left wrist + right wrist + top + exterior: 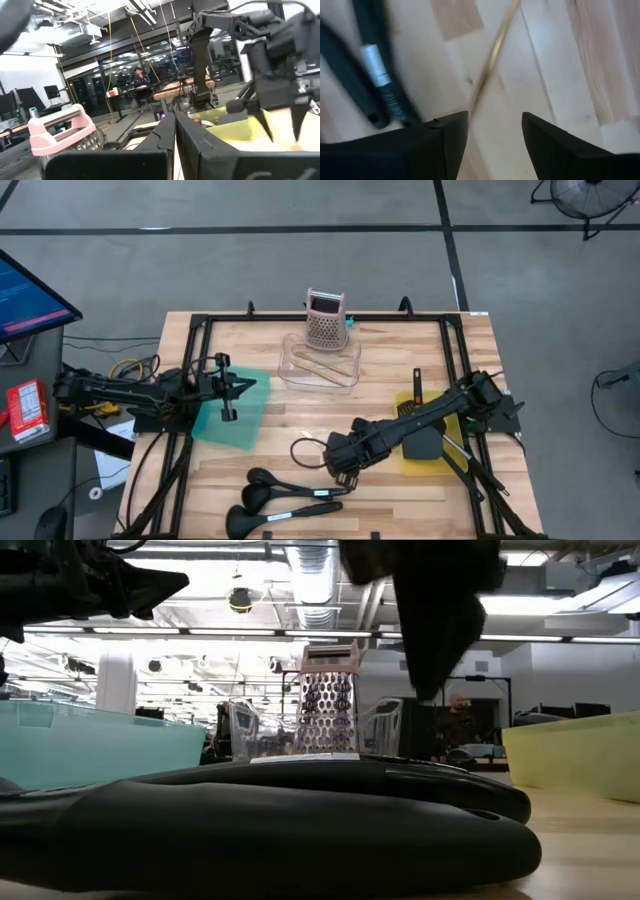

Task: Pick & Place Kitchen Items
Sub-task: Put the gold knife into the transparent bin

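Observation:
Three black long-handled utensils (285,498) lie on the wooden table near its front edge and fill the foreground of the low view (300,820). A thin golden stick (492,55) lies on the table beside two black handles (375,75). My right gripper (345,475) is open, pointing down, and its fingertips (495,122) stand on either side of the stick's line, above it. My left gripper (235,388) is shut and empty, held level above the teal tray (215,420).
A yellow tray (445,450) at the right holds a black turner (418,442) under my right arm. A clear container (320,367) with pale wooden sticks stands at the back centre, and a pink box grater (325,320) stands in its back part. A person sits in the room beyond (457,715).

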Robot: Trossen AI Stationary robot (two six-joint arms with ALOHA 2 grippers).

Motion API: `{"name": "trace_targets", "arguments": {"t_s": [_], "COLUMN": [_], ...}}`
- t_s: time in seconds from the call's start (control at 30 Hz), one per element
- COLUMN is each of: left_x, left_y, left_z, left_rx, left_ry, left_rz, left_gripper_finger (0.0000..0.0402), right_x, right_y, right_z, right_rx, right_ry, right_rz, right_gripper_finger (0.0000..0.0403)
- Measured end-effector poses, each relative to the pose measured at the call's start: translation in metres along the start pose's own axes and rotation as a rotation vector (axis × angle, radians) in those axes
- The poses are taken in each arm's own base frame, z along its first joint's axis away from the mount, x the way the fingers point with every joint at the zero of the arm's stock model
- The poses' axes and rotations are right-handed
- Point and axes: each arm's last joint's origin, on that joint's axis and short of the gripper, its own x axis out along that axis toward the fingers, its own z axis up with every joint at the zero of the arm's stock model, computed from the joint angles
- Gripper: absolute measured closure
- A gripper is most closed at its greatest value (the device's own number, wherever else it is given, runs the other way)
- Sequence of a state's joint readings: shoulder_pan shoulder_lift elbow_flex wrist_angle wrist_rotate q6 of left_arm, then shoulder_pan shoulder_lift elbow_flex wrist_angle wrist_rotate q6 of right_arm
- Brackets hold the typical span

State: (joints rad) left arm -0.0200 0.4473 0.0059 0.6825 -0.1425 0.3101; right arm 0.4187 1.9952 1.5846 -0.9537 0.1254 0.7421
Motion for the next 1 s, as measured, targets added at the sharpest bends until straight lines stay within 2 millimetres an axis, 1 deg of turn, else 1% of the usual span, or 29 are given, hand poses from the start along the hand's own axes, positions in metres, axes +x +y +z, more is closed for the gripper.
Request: {"name": "trace_targets", "arguments": {"t_s": [0.2, 0.3, 0.5, 0.57, 0.67, 0.83, 0.93, 1.0], "left_x": [0.000, 0.000, 0.000, 0.000, 0.000, 0.000, 0.000, 0.000], "left_y": [0.000, 0.000, 0.000, 0.000, -0.001, 0.000, 0.000, 0.000], "left_z": [0.000, 0.000, 0.000, 0.001, 0.002, 0.003, 0.003, 0.004], "left_rx": [0.000, 0.000, 0.000, -0.017, -0.129, -0.315, -0.461, -0.531], "left_ry": [-0.001, 0.001, 0.000, -0.007, -0.022, -0.038, -0.035, -0.035], "left_rz": [0.000, -0.001, -0.001, -0.007, -0.042, -0.042, -0.045, -0.046], "left_gripper_finger": [0.0400, 0.0400, 0.0400, 0.0400, 0.0400, 0.0400, 0.0400, 0.0400], "right_x": [0.034, 0.048, 0.066, 0.068, 0.067, 0.068, 0.069, 0.074], "right_y": [0.006, 0.008, 0.012, 0.012, 0.012, 0.007, 0.004, 0.005], "right_z": [-0.002, -0.003, -0.004, -0.005, -0.004, 0.001, 0.003, 0.003], "right_rx": [0.013, 0.010, -0.016, -0.028, -0.043, -0.033, -0.037, -0.035], "right_ry": [0.077, 0.109, 0.152, 0.161, 0.159, 0.166, 0.177, 0.189], "right_rz": [-0.008, -0.006, 0.020, 0.031, 0.041, 0.042, 0.054, 0.055], "right_gripper_finger": [0.0227, 0.0229, 0.0237, 0.0242, 0.0250, 0.0270, 0.0294, 0.0313]}}
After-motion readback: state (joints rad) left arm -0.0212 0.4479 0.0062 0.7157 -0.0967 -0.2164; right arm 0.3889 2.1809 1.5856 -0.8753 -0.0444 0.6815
